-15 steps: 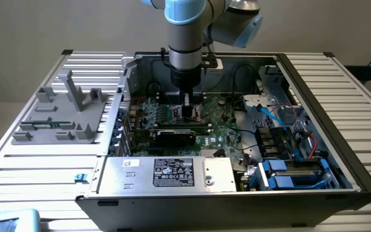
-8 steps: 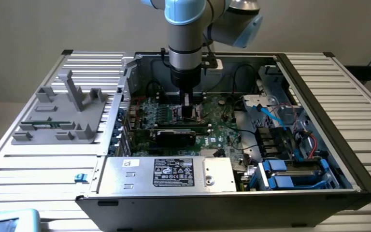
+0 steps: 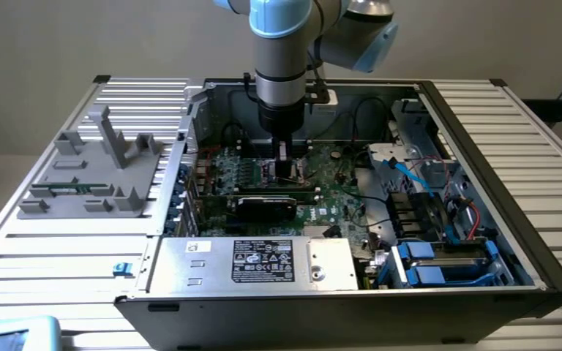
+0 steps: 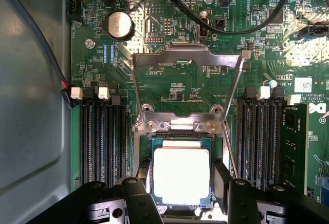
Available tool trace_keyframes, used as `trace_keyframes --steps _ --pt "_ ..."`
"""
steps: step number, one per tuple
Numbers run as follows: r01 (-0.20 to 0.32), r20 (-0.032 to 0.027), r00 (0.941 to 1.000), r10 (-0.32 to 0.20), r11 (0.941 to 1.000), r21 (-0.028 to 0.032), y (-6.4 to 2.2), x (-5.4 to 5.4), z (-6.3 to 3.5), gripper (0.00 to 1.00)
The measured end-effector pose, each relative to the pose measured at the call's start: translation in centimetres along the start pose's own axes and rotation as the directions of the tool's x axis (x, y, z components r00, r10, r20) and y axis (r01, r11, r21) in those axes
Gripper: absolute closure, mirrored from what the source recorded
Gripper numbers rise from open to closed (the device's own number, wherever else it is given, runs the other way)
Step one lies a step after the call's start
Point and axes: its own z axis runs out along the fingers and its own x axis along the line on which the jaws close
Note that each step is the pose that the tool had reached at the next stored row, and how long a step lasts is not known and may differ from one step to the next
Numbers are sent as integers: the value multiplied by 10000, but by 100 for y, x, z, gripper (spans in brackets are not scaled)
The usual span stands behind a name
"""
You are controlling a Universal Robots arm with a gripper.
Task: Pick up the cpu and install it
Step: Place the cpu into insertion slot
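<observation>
The cpu [image 4: 181,168], a flat square chip with a bright silver top and a thin green rim, lies level over the open socket [image 4: 181,131] on the green motherboard [image 4: 169,34]. My gripper [image 4: 183,179] stands straight down on it, its two black fingers [image 4: 145,175] pressed against the chip's opposite sides. The socket's metal load plate [image 4: 187,62] is swung up and back, and its thin lever [image 4: 231,147] stands beside the socket. In the exterior view my gripper [image 3: 286,174] reaches down inside the open computer case [image 3: 476,146], low over the board.
Rows of memory slots [image 4: 103,142] flank the socket, with one module [image 4: 295,147] fitted. A black expansion card [image 3: 276,205] and a silver box with a black label [image 3: 261,262] sit in front of the gripper. Cables [image 4: 226,23] cross the board; blue drive bays [image 3: 437,263] are at the exterior view's right.
</observation>
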Motion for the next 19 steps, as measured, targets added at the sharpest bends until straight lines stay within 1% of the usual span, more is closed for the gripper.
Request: trace_keyframes --steps 3,19 --pt "0 -1 10000 0 10000 -24 0 0 0 44" --pt "-51 -2 10000 51 10000 -27 -7 0 -1 44"
